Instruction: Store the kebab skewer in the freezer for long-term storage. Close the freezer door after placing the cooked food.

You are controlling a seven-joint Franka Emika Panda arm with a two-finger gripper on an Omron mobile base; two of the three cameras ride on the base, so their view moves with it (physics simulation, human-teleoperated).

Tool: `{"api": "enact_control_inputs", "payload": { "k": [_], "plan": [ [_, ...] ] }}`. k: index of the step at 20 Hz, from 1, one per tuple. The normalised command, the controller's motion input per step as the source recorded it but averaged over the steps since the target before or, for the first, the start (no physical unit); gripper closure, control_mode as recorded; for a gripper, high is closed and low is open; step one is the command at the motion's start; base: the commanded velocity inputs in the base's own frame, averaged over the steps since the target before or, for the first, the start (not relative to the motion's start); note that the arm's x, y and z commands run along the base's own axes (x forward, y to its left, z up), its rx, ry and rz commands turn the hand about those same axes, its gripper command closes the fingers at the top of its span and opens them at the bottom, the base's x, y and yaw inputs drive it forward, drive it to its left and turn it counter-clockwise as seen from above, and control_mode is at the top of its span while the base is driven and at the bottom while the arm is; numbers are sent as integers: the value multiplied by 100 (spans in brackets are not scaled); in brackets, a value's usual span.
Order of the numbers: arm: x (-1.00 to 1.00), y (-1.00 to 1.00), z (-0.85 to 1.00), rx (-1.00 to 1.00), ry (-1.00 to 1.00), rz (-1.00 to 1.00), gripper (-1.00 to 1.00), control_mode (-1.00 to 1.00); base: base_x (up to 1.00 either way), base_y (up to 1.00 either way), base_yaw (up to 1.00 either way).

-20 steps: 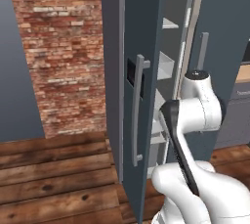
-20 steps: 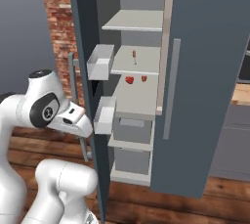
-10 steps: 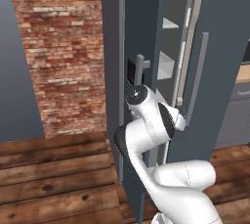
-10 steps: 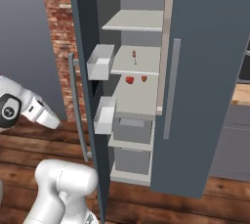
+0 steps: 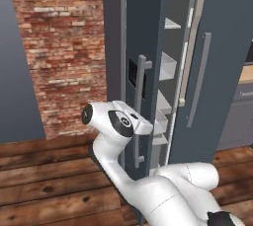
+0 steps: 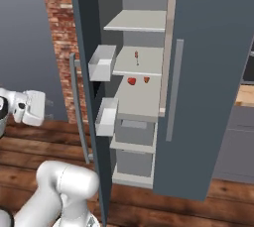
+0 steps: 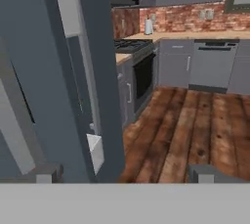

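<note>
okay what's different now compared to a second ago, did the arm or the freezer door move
The arm swung left, out from in front of the open freezer to the outer side of the freezer door, carrying the end effector with it; whether it is open or shut is unclear. The door itself stands open as before. The kebab skewer lies unmoved on its white shelf.

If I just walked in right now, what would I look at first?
You'd see the tall grey freezer with its freezer door swung open, showing white shelves. On a middle shelf lies the little kebab skewer, with small red bits on the shelf just below it. The white robot arm bends in front of the door's outer side, its claw open and empty, and a red brick wall stands to the left.
</note>
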Motion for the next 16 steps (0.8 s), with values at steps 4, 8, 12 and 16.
{"api": "enact_control_inputs", "payload": {
  "k": [4, 8, 12, 16],
  "plan": [
    [82, 21, 0, -4, -4, -18, -100, -100, 0, 0, 0],
    [85, -7, 0, 0, 9, -1, -100, -100, 0, 0, 0],
    [92, -26, 0, 0, 18, 0, -100, -100, 0, 0, 0],
    [65, -16, 0, 0, 10, 0, -100, -100, 0, 0, 0]
  ]
}}
